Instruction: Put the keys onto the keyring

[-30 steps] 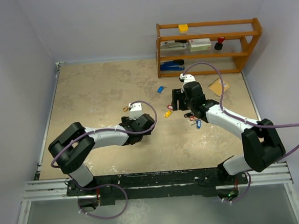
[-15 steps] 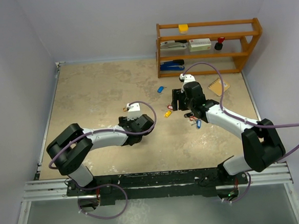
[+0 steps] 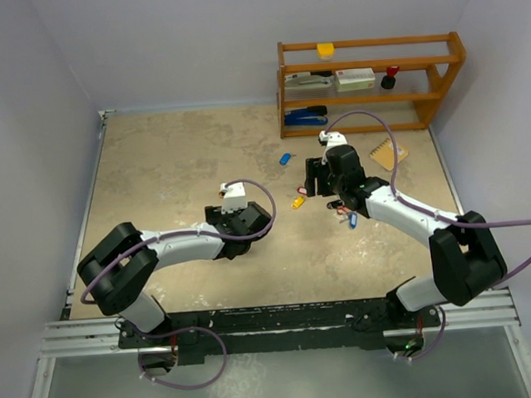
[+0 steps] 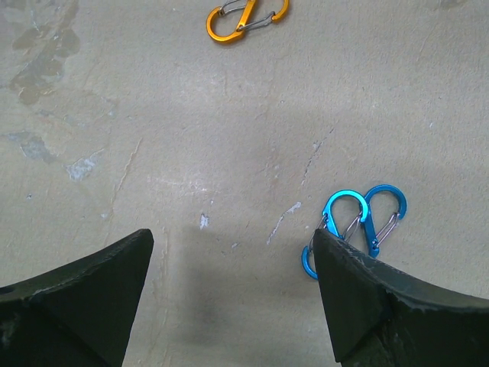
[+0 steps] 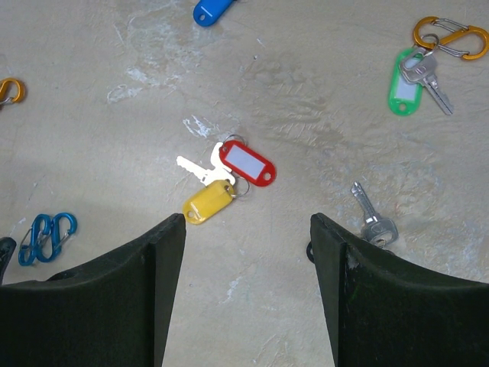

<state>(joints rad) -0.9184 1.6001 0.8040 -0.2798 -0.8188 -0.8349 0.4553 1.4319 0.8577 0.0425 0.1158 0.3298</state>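
The keys lie between the arms. In the right wrist view, a red-tagged key and a yellow tag lie, each on its own small ring, just ahead of my open right gripper. A bare silver key lies by its right finger. A green-tagged key hangs on an orange clip keyring. A blue tag sits at the top edge. My left gripper is open over bare table, with two blue clips at its right finger and an orange clip ahead.
A wooden shelf with a stapler and boxes stands at the back right, and a notepad lies in front of it. Another blue tag lies under the right arm. Walls close in the table on three sides.
My left gripper has shifted a little to the left. The right arm has not moved.
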